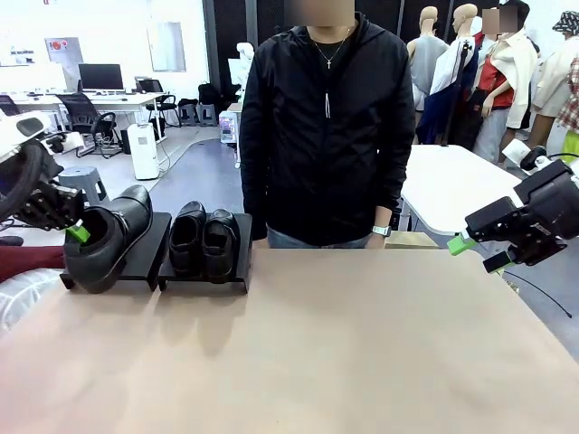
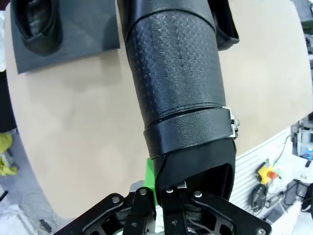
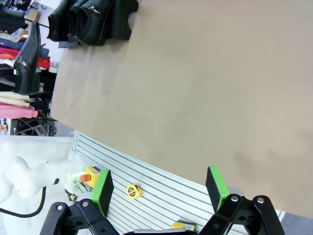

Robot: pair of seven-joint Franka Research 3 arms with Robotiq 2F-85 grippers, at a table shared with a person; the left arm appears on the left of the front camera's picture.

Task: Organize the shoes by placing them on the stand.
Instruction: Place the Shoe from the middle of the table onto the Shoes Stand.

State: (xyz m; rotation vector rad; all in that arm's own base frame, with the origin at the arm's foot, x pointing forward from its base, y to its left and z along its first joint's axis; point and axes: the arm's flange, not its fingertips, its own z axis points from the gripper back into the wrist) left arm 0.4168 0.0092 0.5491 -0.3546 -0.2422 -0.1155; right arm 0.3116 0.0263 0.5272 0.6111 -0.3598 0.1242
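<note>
My left gripper [image 1: 81, 231] is shut on the heel rim of a glossy black shoe [image 1: 109, 240], which is tilted over the left stand [image 1: 145, 258] with its toe pointing up and back. In the left wrist view the held shoe [image 2: 176, 83] stretches away from the gripper [image 2: 161, 188], with one green pad [image 2: 150, 182] against its outside. Two more shoes [image 1: 204, 237] sit side by side on the right stand [image 1: 240, 235]. A fourth shoe is hidden in the front view. My right gripper [image 1: 477, 253] hangs open and empty off the table's right side, its green pads [image 3: 101, 190] spread wide.
A person in a black jacket [image 1: 326, 117] stands at the far edge of the tan table [image 1: 344, 344], behind the middle. A white table [image 1: 452, 185] stands behind on the right. Pink and red cloth [image 1: 23, 262] lies past the table's left end.
</note>
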